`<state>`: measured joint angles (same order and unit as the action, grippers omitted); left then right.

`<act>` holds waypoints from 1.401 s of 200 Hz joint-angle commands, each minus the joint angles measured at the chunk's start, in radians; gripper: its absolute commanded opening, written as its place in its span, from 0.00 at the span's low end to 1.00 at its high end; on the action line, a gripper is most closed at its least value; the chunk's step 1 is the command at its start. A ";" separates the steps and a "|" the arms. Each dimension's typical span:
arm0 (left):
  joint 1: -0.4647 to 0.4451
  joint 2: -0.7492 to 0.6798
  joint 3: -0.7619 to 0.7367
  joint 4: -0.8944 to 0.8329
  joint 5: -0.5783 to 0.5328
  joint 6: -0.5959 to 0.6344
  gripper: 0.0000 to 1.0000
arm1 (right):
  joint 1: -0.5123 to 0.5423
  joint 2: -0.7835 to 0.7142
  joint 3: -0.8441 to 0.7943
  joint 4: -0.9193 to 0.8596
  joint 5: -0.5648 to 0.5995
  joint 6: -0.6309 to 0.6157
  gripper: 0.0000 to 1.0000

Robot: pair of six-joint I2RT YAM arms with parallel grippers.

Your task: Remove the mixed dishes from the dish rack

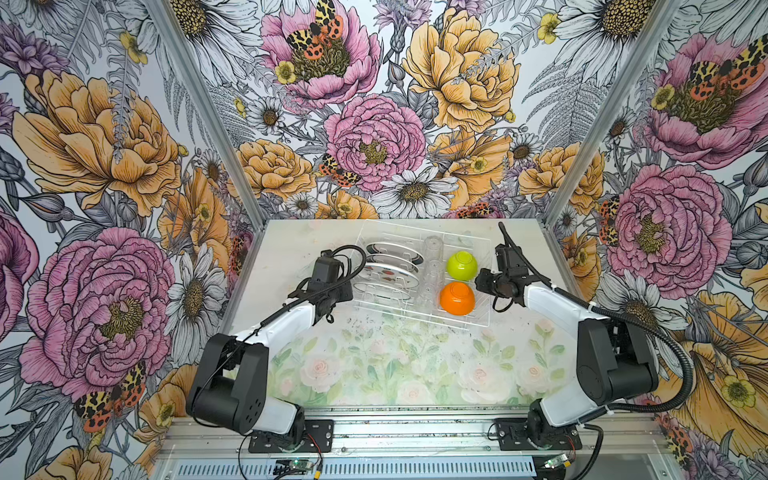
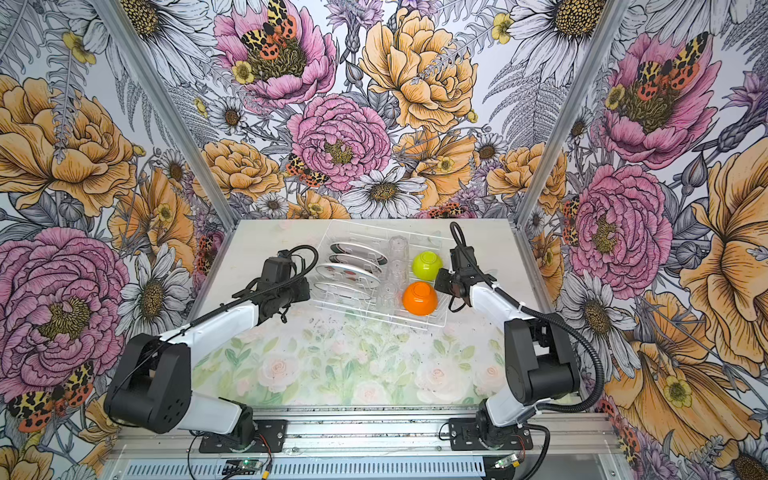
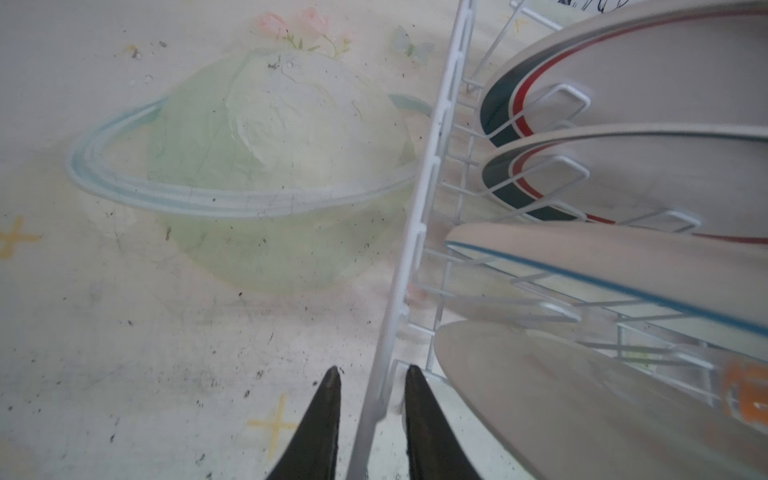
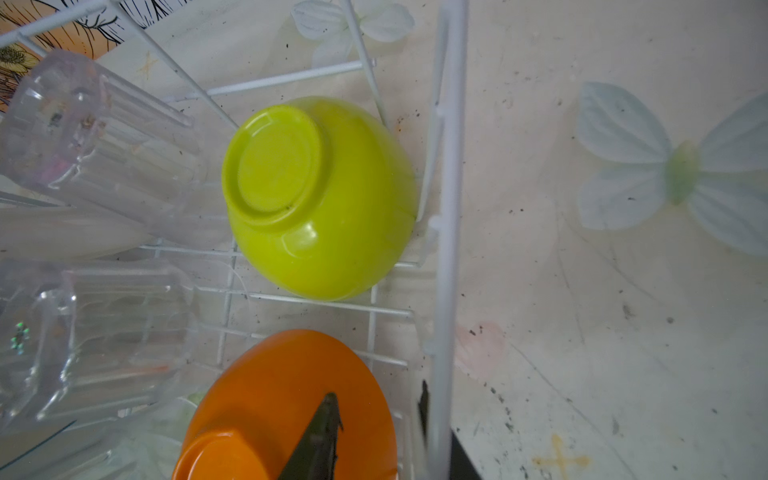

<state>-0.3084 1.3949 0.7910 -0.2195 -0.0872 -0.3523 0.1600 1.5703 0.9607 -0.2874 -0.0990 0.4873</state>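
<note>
Rack (image 3: 429,166) rim runs between the fingers of my left end effector (image 3: 372,370), which stand a little apart astride it. Slivers of gap show beside the wire at the tips, so I cannot tell whether they pinch it. My right end effector (image 4: 377,390) is part-spread at the opposite rim. One finger hangs inside the rack over the orange bowl (image 4: 270,395), its mate sits half hidden behind the wire, and here too I cannot tell if anything is gripped.

Just inside my left fingers the plates (image 1: 388,272) stand on edge in their slots, four in a row. Beyond the orange bowl sits the green bowl (image 4: 332,208), both upside down, with the tumblers (image 4: 104,137) in the middle lane.

Every dish is in the rack, which sits toward the back of the counter (image 1: 374,365). Its long axis runs from one arm to the other, slightly skewed. So the plates fall to my left arm and the bowls to my right. I judge nothing is unloaded yet.
</note>
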 commanded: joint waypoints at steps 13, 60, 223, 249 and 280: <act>-0.076 -0.170 -0.148 -0.099 -0.023 -0.097 0.28 | 0.003 0.037 0.032 0.010 -0.023 -0.043 0.33; -0.139 -0.392 -0.292 -0.145 -0.049 -0.187 0.28 | 0.006 0.105 0.080 0.009 -0.071 -0.058 0.31; -0.292 -0.586 -0.377 -0.266 -0.092 -0.293 0.27 | 0.048 0.052 -0.061 0.011 -0.016 -0.021 0.22; -0.327 -0.594 -0.381 -0.281 -0.103 -0.310 0.27 | 0.053 0.002 -0.121 0.012 0.000 -0.002 0.20; -0.354 -0.611 -0.397 -0.287 -0.112 -0.333 0.27 | 0.060 -0.046 -0.183 0.011 0.017 0.014 0.12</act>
<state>-0.6109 0.7849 0.4412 -0.4091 -0.3019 -0.6823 0.1875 1.5181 0.8642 -0.1486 -0.0864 0.4564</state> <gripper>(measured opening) 0.276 0.153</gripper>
